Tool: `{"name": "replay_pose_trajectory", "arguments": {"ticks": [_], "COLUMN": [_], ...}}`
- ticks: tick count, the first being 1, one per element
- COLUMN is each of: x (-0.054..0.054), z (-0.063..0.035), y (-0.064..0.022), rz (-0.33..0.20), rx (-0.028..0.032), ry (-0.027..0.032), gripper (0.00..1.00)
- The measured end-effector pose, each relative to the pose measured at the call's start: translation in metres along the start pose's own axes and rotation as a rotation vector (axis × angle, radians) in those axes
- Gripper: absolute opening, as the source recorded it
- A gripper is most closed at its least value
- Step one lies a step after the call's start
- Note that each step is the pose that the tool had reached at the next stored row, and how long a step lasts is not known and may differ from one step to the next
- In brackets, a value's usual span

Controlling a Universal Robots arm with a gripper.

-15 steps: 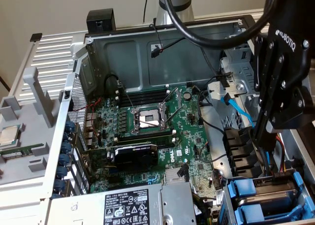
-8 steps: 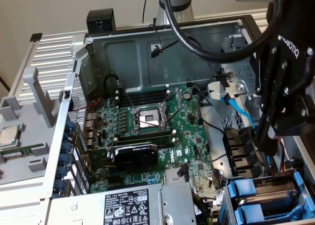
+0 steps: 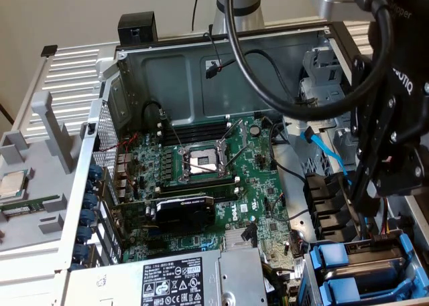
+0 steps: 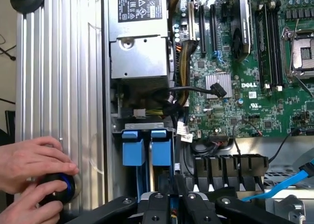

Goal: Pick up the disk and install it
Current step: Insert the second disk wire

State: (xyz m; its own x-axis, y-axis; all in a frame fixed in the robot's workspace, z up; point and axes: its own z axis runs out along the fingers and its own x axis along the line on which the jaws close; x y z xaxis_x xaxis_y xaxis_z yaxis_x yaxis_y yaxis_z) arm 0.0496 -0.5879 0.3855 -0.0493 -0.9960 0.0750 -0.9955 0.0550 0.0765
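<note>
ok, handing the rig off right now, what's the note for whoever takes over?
End effector: shut, just over the drive cage; can't tell if it grips anything.
Disk: probably the blue carrier nearest the end effector, slotted in the cage beside another blue carrier.
Done: looks inserted.
Left: full seating unconfirmed.
Note: a person's hands are at the case edge.

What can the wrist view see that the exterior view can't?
Wrist view alone: a person's hands on a round black knob with a blue ring, beside the ribbed silver panel.

Exterior view alone: the loose CPU chip on the grey tray at that view's left.

Both: the green Dell motherboard, the blue drive carriers and the power supply label.
</note>
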Motion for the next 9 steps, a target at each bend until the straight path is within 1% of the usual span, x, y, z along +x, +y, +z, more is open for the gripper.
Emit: {"name": "replay_pose_trajectory", "arguments": {"ticks": [3,6,9], "x": [0.0023,0.0034,0.0034], "z": [0.0026,0.0049,0.0056], "y": [-0.0003,-0.0006,-0.0010], "rz": [-0.008,-0.020,-0.045], "rx": [0.0004,0.0011,0.0025], "ry": [-0.0086,-0.0160,-0.0189], "gripper": [0.16,0.16,0.16]}}
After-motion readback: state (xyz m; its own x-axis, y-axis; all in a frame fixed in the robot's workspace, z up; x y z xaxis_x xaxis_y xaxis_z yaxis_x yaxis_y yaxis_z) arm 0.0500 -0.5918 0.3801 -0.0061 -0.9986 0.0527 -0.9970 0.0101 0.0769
